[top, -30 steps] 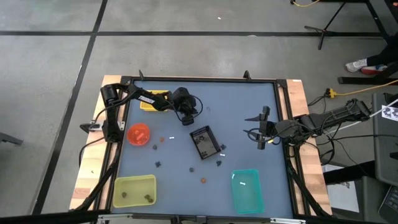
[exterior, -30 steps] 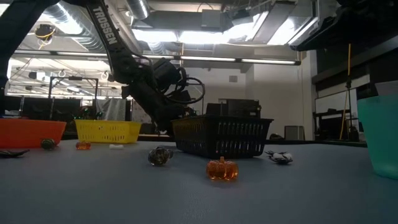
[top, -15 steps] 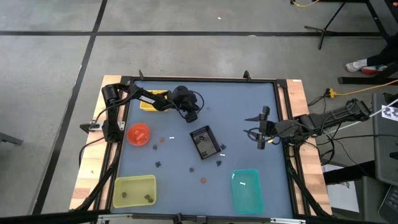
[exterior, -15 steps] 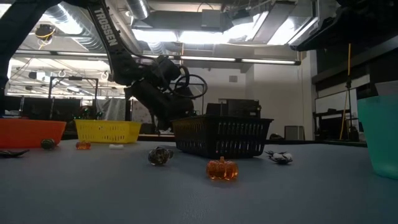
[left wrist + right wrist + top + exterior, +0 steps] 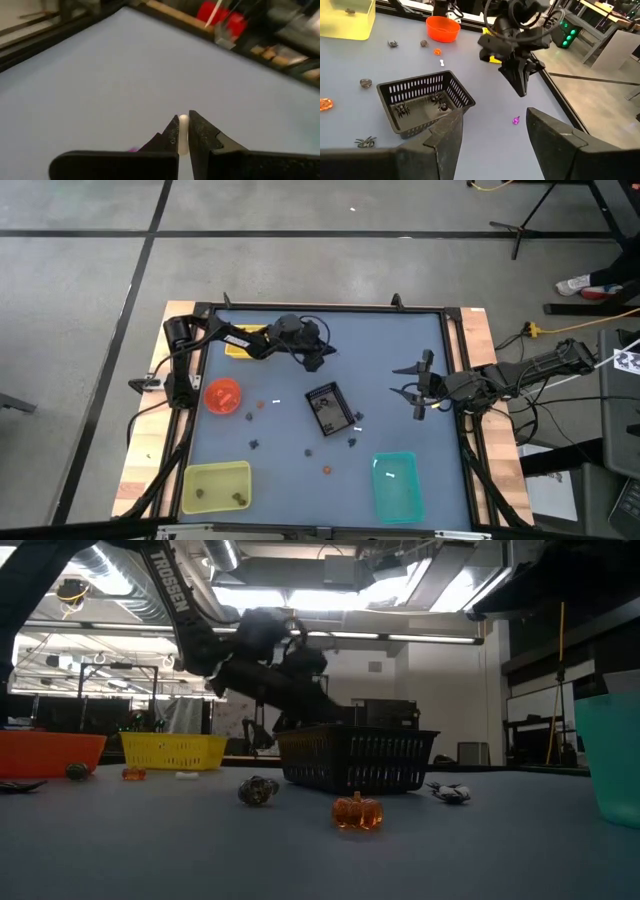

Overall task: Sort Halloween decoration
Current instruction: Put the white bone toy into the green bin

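Observation:
The decoration is tiny trinkets scattered on the blue table: an orange pumpkin point(image 5: 326, 470) point(image 5: 357, 811), dark ones point(image 5: 255, 444) point(image 5: 352, 442) point(image 5: 258, 790), a white one point(image 5: 277, 402), a purple one point(image 5: 516, 120). My left gripper point(image 5: 326, 358) point(image 5: 183, 131) hangs above the far middle of the table, shut on a small white trinket point(image 5: 183, 121). My right gripper point(image 5: 417, 394) point(image 5: 492, 131) waits open at the right side. My left gripper pinches the small white trinket point(image 5: 183, 120) between its two fingertips point(image 5: 172, 131), at their free ends. The fingers point(image 5: 521, 86) slant downward from above. The trinket is lifted clear of the table.
A black slatted basket point(image 5: 328, 408) point(image 5: 422, 102) holding dark spiders sits mid-table. An orange bowl point(image 5: 223, 395) and a yellow basket point(image 5: 245, 342) are far left, a yellow-green bin point(image 5: 215, 486) near left, a teal bin point(image 5: 396, 485) near right.
My left gripper has risen from just above the table and swung toward the table's right, tipping from pointing steeply down to a shallower slant, with the white trinket carried along. My right arm has kept still.

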Available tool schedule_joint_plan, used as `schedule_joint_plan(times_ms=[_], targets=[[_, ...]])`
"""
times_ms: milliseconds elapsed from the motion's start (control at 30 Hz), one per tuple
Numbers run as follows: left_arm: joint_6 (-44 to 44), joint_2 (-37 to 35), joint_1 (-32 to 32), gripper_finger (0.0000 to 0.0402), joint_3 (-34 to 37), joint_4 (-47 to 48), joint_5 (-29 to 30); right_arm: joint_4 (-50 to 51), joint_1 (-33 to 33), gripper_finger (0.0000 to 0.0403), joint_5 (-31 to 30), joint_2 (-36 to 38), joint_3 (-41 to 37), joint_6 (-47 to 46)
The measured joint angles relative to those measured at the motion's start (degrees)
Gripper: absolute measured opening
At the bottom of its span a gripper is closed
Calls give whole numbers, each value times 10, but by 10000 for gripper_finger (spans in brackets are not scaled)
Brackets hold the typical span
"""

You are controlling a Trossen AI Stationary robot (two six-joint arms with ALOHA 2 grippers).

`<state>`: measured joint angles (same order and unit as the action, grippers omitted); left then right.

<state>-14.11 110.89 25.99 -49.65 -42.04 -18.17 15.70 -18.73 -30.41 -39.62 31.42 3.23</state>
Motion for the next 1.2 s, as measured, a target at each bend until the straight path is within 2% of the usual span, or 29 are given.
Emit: schedule_joint_plan(times_ms=[200, 333, 567, 833, 1067, 1200], targets=[[-55, 0, -38, 4, 0, -74, -19, 1, 0, 215, 0, -7, 0, 1], [-73, -1, -81, 4, 0, -107, -11, 0, 0, 215, 0, -25, 0, 3], [-79, -1, -195, 4, 0, -127, 73, -2, 0, 215, 0, -67, 0, 18], [-78, -1, -327, 4, -7, -126, 218, -29, 0, 215, 0, -91, 0, 18], [-10, -1, -402, 4, -70, -121, 283, -28, 0, 215, 0, -90, 0, 18], [18, -1, -428, 4, -121, -72, 306, -28, 0, 215, 0, -90, 0, 18]])
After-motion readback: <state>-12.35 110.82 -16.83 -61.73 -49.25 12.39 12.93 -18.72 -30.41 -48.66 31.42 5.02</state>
